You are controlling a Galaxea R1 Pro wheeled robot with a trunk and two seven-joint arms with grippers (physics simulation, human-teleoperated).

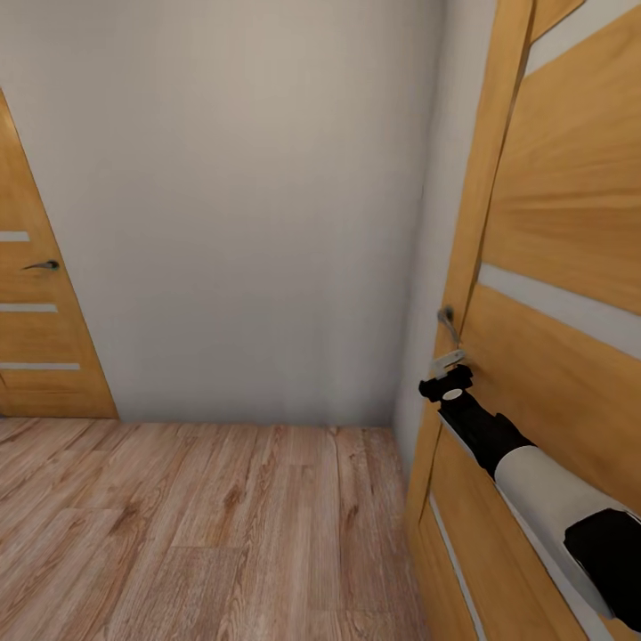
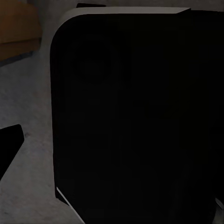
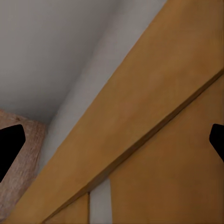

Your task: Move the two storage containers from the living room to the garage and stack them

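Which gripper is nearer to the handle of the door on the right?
Right. The right gripper is just below the door handle. The left gripper's position relative to it cannot be told.

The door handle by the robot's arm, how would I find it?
Look at the big wooden door on the right. On its left edge sits the grey lever handle, just above the right gripper. The other handle is far off, on the left door.
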